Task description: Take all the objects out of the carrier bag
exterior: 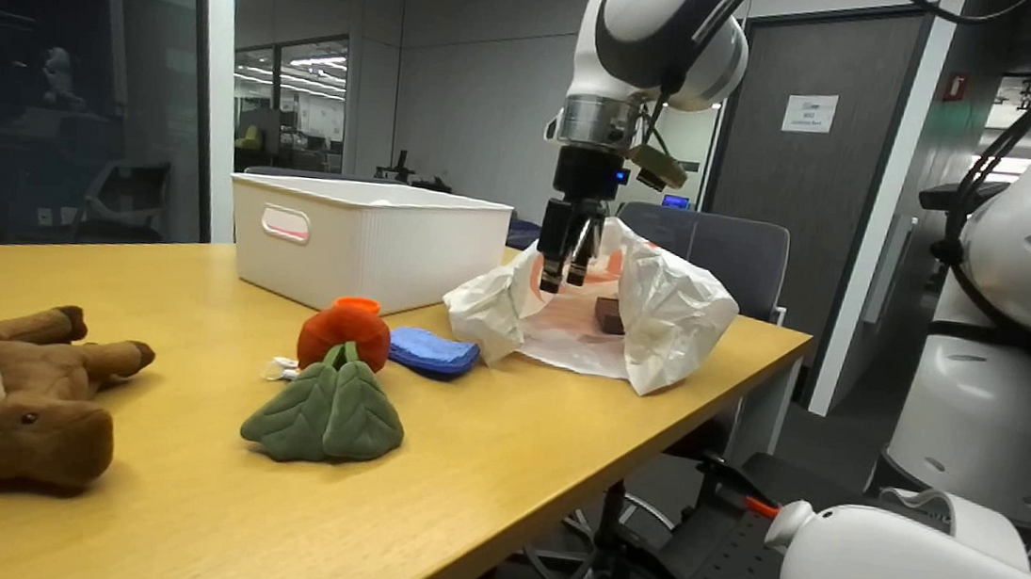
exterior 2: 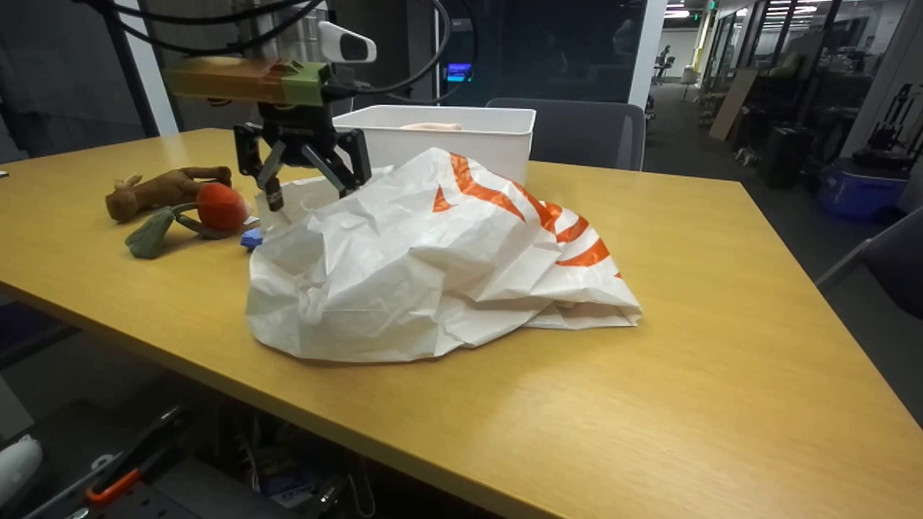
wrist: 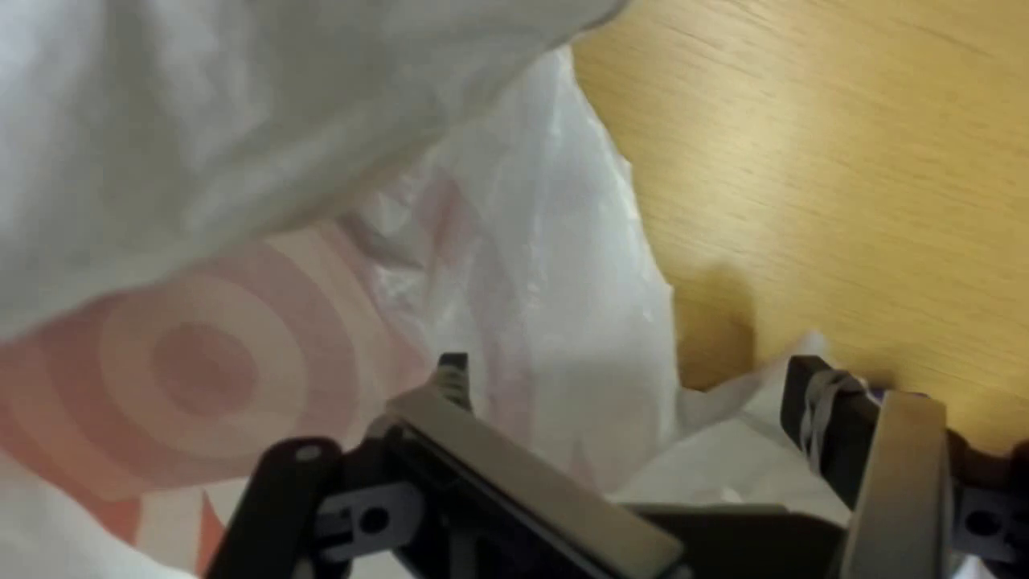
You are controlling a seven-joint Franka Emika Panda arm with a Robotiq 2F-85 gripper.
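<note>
Brown block [exterior: 608,315] partly behind bag [exterior: 673,307]

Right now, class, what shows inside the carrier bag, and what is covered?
Inside the carrier bag, an exterior view shows a dark brown block, partly covered by a fold of the bag. Anything deeper is hidden by the bag's walls, so I cannot tell what else is there.
</note>
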